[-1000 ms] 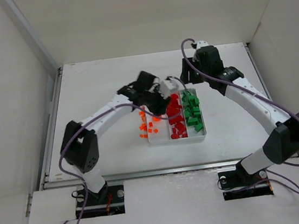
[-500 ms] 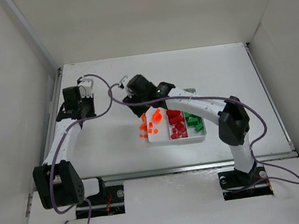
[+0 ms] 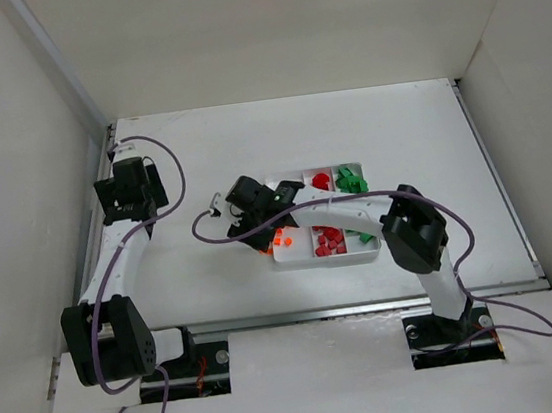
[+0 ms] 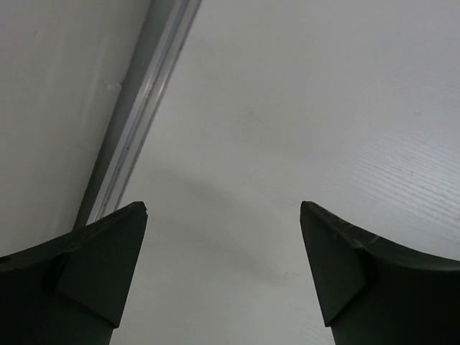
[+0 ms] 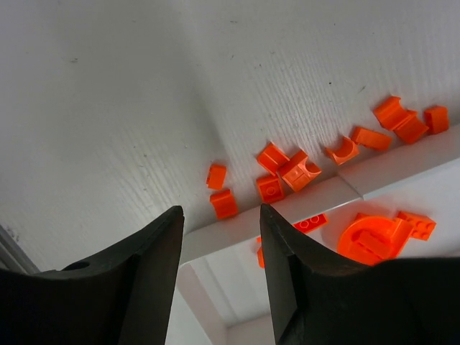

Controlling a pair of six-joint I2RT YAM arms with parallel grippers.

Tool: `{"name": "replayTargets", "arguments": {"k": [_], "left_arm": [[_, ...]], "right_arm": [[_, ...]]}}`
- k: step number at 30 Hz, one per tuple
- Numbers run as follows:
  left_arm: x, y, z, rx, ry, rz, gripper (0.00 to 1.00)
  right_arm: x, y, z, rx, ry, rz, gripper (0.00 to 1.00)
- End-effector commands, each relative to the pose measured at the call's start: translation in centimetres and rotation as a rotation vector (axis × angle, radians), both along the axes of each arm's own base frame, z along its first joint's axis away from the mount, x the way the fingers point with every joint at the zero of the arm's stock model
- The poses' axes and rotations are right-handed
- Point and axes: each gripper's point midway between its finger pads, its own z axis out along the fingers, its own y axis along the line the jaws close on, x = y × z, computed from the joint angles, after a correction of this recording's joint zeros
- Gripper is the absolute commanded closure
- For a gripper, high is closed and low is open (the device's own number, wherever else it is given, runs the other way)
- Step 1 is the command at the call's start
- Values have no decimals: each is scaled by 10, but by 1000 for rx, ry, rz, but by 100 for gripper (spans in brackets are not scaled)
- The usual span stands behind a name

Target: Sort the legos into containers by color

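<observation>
The white tray (image 3: 374, 251) lies mid-table with three compartments. Red legos (image 3: 329, 242) fill the middle one, green legos (image 3: 352, 180) the right one, and a few orange legos (image 5: 379, 238) lie in the left one. More orange legos (image 5: 286, 174) are scattered on the table against the tray's outer wall (image 5: 237, 231). My right gripper (image 3: 255, 217) reaches across to the tray's left side. In the right wrist view it (image 5: 220, 210) is open and empty above that wall. My left gripper (image 3: 128, 187) is far left, open (image 4: 223, 207) over bare table.
A metal rail (image 4: 147, 100) runs along the table's left edge close to my left gripper, with the side wall behind it. The right arm's forearm (image 3: 356, 205) lies across the tray, hiding part of its contents.
The left arm has swung from the tray to the far left, and its gripper opened wider. The right arm crossed from the tray's far right to its left side, its jaws narrowing slightly.
</observation>
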Motion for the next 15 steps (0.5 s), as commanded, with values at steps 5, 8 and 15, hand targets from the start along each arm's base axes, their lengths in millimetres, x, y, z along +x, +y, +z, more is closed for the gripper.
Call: {"name": "replayTargets", "arguments": {"k": [5,8,15], "left_arm": [[-5,34,21,75,-106,240,2],[-8,37,22,86,-111,267,0],[-8,41,22,96,-117,293,0]], "right_arm": [[11,1,-27,-40,1,-85,48],[14,1,-30,-44,-7,-105,49],[12,3,-40,-49,-1,-142,53]]}}
